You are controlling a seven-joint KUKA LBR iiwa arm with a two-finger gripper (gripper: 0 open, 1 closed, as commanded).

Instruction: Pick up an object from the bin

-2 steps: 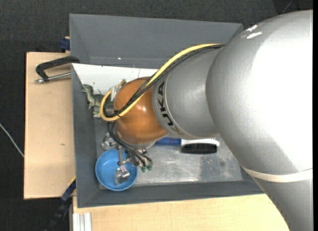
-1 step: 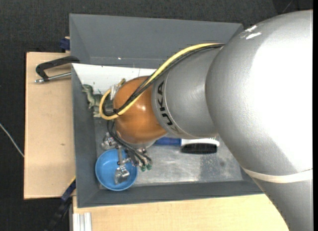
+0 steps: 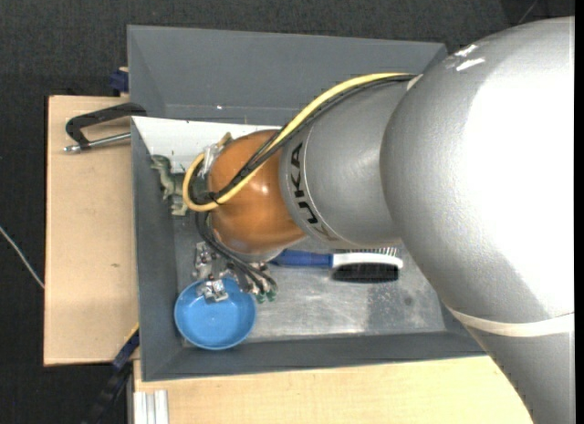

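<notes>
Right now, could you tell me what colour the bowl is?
The bowl is blue; camera view.

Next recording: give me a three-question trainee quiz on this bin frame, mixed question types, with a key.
1. True or false: the gripper is at the rim of the blue bowl, which sits in the lower-left corner of the bin in this view.
2. Multiple choice: what lies on the bin floor to the right of the bowl? A) a brush with a blue handle B) a red mug C) a yellow sponge
3. Fill in: the cover on the arm's wrist is ___ in colour.
Key: 1 true; 2 A; 3 orange.
</notes>
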